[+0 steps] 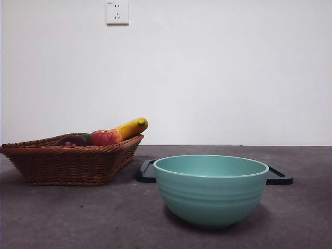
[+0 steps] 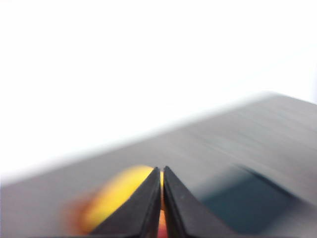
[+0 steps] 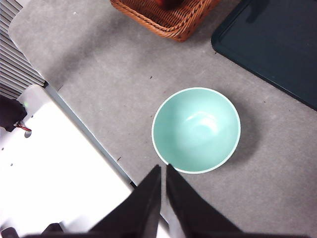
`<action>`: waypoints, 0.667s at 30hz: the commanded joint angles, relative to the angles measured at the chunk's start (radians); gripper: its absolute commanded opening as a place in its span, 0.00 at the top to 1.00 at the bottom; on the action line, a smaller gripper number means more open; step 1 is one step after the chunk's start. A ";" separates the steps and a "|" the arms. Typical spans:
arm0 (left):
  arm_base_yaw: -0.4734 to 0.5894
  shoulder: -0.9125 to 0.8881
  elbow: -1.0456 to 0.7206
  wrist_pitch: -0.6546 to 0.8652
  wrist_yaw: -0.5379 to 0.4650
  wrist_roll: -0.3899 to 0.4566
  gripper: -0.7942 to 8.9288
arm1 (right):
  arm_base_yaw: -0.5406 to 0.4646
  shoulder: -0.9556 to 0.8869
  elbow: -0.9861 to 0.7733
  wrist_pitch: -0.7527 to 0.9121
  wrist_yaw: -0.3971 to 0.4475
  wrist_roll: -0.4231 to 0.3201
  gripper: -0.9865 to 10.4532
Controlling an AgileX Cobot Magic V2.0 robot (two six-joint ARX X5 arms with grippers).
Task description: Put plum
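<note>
Plum [image 1: 71,140] low in basket [image 1: 67,165] by apple [image 1: 105,137]; bowl [image 1: 210,189] apart; both grippers' jaws together.

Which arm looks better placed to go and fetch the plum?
Probably the left. The left gripper, jaws shut, faces blurred yellow-red fruit, near the basket holding the plum. The right gripper hangs high by the bowl.

The basket [image 1: 72,161] is woven wicker – rough. The bowl [image 1: 210,189] looks smooth, satin-glazed; the table [image 1: 78,223] is matt grey
</note>
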 commanded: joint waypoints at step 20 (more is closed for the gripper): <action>0.181 -0.477 -0.612 0.149 -0.341 0.014 0.91 | 0.006 0.008 0.015 0.010 -0.003 -0.008 0.91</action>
